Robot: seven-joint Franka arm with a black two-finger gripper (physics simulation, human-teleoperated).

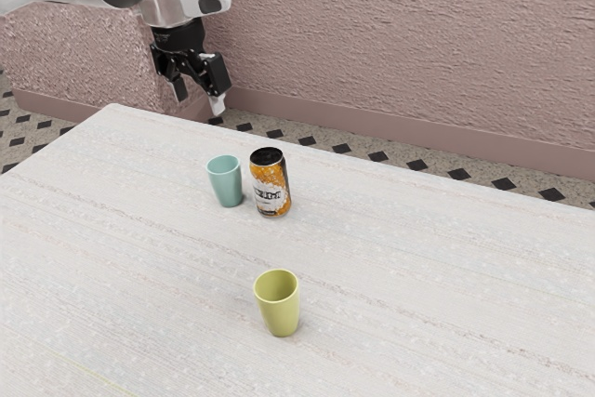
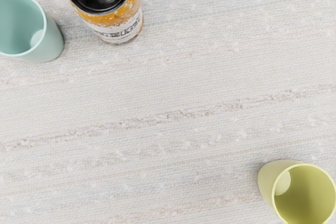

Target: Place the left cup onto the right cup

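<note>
Up over the table's far edge, your gripper hangs with fingers spread, holding and touching nothing. You have a smooth tapered teal cup upright just beside a black-topped orange can, and a yellow-green cup upright, well apart, toward the near edge. Pale, grainy tabletop lies open between them.
</note>
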